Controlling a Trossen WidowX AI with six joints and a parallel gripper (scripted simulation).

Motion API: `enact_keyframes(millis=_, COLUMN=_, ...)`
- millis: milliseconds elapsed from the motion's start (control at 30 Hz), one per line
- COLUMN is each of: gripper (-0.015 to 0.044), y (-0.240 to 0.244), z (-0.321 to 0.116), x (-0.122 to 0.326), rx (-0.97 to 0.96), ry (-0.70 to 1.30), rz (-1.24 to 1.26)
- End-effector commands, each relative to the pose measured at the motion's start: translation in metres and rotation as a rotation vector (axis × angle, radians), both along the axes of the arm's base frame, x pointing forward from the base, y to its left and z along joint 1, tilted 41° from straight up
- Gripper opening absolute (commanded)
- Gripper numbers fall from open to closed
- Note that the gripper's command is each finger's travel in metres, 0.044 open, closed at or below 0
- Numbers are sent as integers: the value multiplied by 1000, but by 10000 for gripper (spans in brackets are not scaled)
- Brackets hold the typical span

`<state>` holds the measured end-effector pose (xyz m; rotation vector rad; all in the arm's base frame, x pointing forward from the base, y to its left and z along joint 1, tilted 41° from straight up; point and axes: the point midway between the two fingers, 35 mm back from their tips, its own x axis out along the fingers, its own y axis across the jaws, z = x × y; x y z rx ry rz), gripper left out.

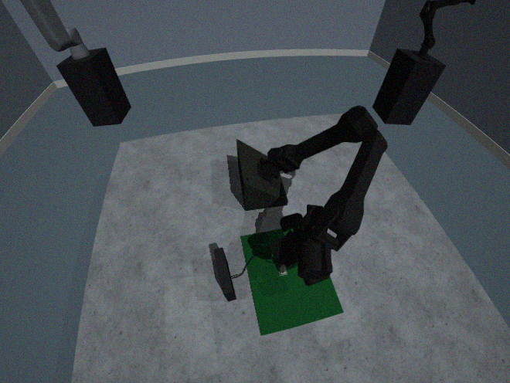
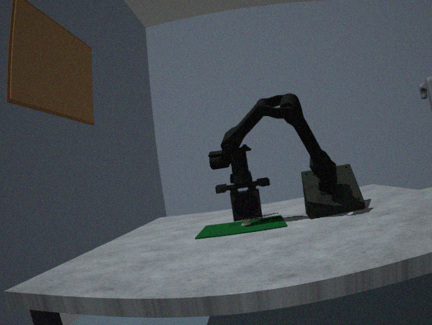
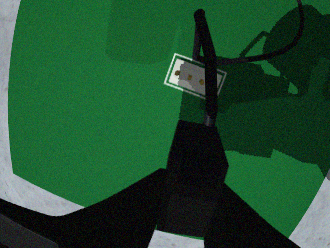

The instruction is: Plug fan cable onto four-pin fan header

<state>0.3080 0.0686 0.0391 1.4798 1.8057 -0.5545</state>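
The black plug is held between the fingers of my gripper, which is shut on it. The plug's cable leaves its far end, rises across the wrist view and leads to the dark fan beside the board. The pale four-pin header stands on the green board. In the wrist view the header lies beyond the plug, apart from it in the picture; the cable hides its right end. The exact height gap is unclear.
The pale table lies around the board. The arm's dark wedge-shaped base stands behind the board. The fan stands upright left of the board in the top view. Arm shadows darken part of the board.
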Motion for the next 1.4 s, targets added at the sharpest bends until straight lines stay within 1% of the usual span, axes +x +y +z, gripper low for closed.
enact_keyframes(millis=0, gripper=0, y=-3, z=-2, x=3, rx=6, ry=-87, rz=98)
enact_keyframes(millis=1067, gripper=0, y=-26, z=-23, x=13, rx=90, ry=-810, rz=943)
enact_keyframes(millis=1233, gripper=0, y=-28, z=-27, x=14, rx=100, ry=-889, rz=1036)
enact_keyframes(millis=1367, gripper=0, y=-28, z=-27, x=14, rx=100, ry=-889, rz=1036)
